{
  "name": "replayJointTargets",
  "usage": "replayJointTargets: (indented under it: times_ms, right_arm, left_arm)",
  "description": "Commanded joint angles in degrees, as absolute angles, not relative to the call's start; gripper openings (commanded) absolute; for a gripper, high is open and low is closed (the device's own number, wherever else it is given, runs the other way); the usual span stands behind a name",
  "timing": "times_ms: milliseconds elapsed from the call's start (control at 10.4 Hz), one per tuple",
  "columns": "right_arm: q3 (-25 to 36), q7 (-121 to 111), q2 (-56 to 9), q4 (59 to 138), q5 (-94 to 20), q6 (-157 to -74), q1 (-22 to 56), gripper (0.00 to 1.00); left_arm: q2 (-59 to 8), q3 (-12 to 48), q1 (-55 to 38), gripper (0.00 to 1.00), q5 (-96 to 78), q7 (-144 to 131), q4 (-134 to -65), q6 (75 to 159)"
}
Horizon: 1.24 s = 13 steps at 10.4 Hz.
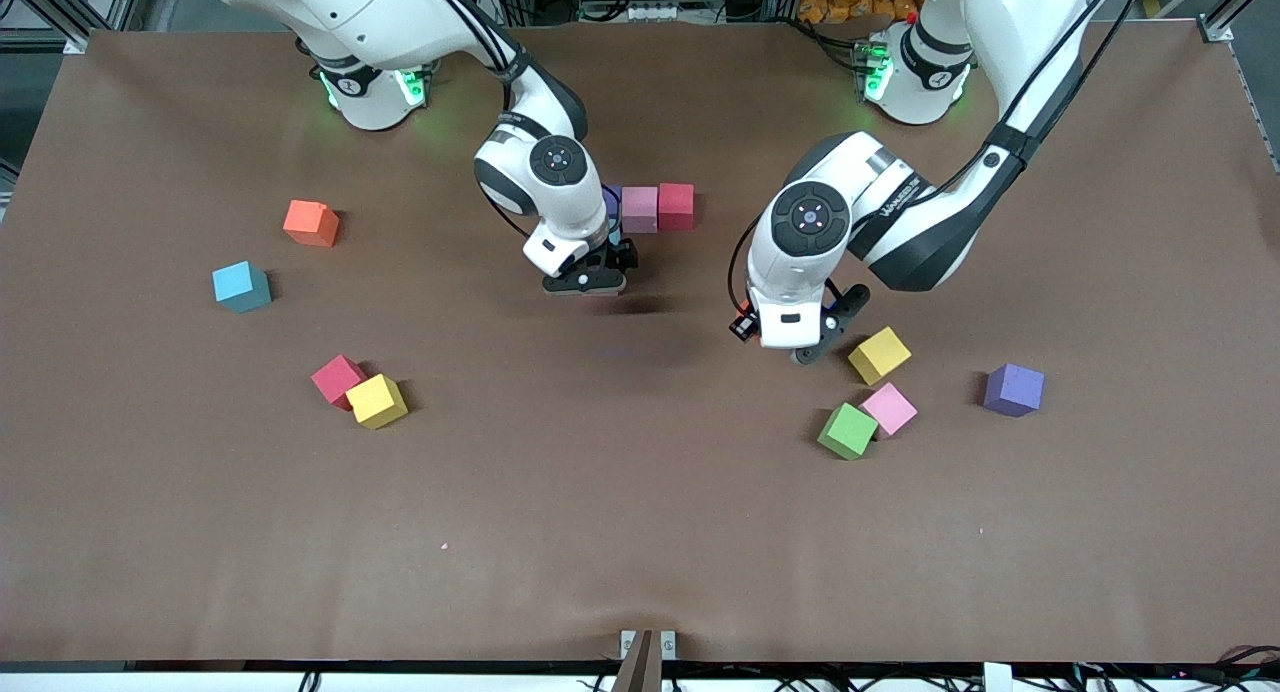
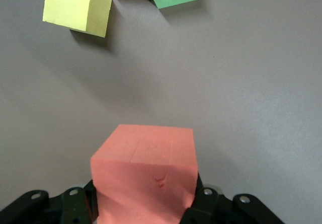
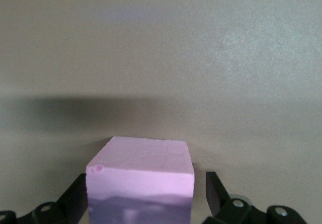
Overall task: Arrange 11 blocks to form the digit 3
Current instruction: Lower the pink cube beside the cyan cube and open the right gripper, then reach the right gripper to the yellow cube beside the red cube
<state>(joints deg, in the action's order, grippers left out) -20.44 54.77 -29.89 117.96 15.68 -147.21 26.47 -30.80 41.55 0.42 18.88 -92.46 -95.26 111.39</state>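
Observation:
My left gripper is shut on a salmon-pink block, held over the table beside a yellow block. My right gripper is open around a lilac-pink block that rests on the table, with a gap at one finger. The hands hide both of these blocks in the front view. Close to the right gripper, farther from the front camera, a pink block and a red block touch in a row.
Green, pink and purple blocks lie toward the left arm's end. Orange, blue, red and yellow blocks lie toward the right arm's end.

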Motion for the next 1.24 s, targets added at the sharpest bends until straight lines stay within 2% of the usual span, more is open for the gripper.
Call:
replayJointTargets:
  times_ms: [0, 192, 479, 766, 1149]
  right_arm:
    - [-20.39, 55.37, -25.94, 116.12, 15.65, -141.27, 26.72, 1.0]
    - [-20.39, 55.37, -22.17, 114.79, 13.29, -138.52, 25.32, 1.0]
    - [-20.39, 46.55, -18.46, 110.58, 12.22, -130.62, 16.55, 1.0]
    - [-20.39, 36.42, -19.16, 111.09, 11.87, -131.48, 9.68, 1.0]
    - [-19.78, 30.61, -21.08, 113.29, 14.49, -138.86, 5.12, 1.0]
  left_arm:
    - [-29.88, 41.66, 0.62, 0.05, 19.42, -91.93, -95.54, 110.48]
    - [-29.88, 41.66, 0.53, 0.05, 19.42, -92.55, -95.54, 110.48]
    - [-29.88, 41.66, 0.18, 0.04, 19.42, -92.9, -95.54, 110.48]
    - [-29.88, 41.66, -0.35, 0.04, 18.99, -93.77, -95.45, 110.48]
    - [-30.85, 41.75, -2.45, 0.04, 18.9, -98.86, -95.71, 110.65]
